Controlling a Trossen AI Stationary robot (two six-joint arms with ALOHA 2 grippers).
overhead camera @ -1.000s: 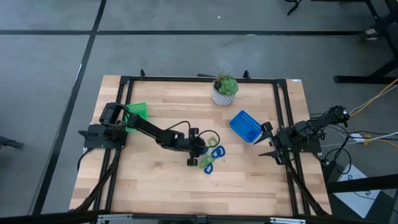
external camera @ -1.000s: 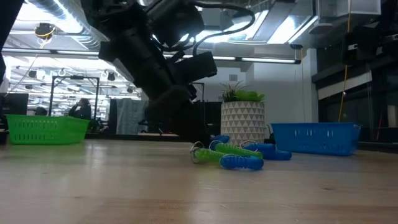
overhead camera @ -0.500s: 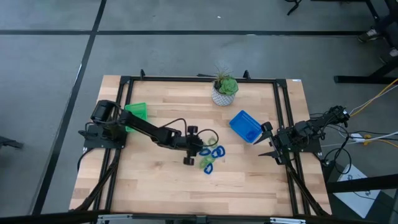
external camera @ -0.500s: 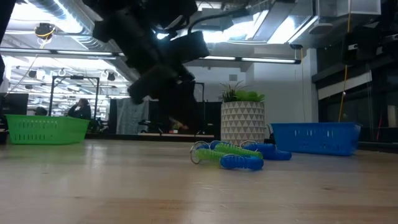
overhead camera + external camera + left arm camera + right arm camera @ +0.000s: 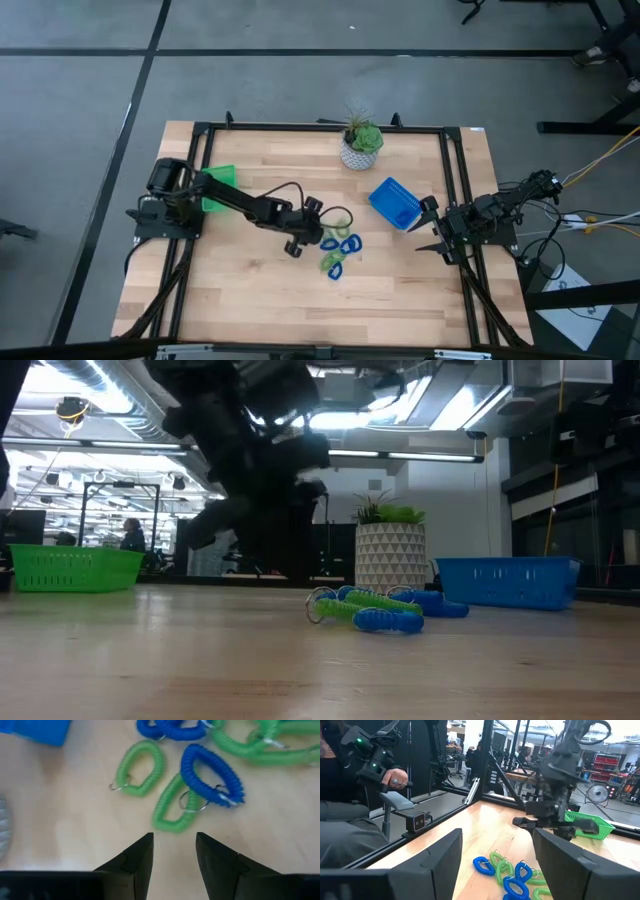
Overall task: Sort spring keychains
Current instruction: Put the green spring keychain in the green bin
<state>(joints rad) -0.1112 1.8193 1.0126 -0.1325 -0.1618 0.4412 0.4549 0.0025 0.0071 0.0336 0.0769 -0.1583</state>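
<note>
Currently, operator, your inventory reads as follows.

Left gripper [image 5: 297, 232]: fingers apart, nothing between them, poised above the table just beside the keychains [image 5: 338, 252]. A second ago it sat lower and closer over the pile; it has since pulled back toward the green tray [image 5: 218, 186] and lifted.

Keychains: a loose cluster of blue and green coils, mid-table, between the left gripper and the blue tray [image 5: 394, 203]. The pile lies where it lay before.

Right gripper [image 5: 430, 226]: fingers wide apart, empty, parked at the table's right edge beside the blue tray; unmoved.

Plant pot [image 5: 359, 149]: far side of the table, behind the pile.

View notes: your left wrist view separates single coils, a blue one [image 5: 212, 779] overlapping a green one [image 5: 173, 805], another green loop [image 5: 141, 768] apart. Your right wrist view alone shows a person's hand [image 5: 395, 776] on a controller beyond the table. Your low view shows the coils [image 5: 375, 609] flat on the wood.
</note>
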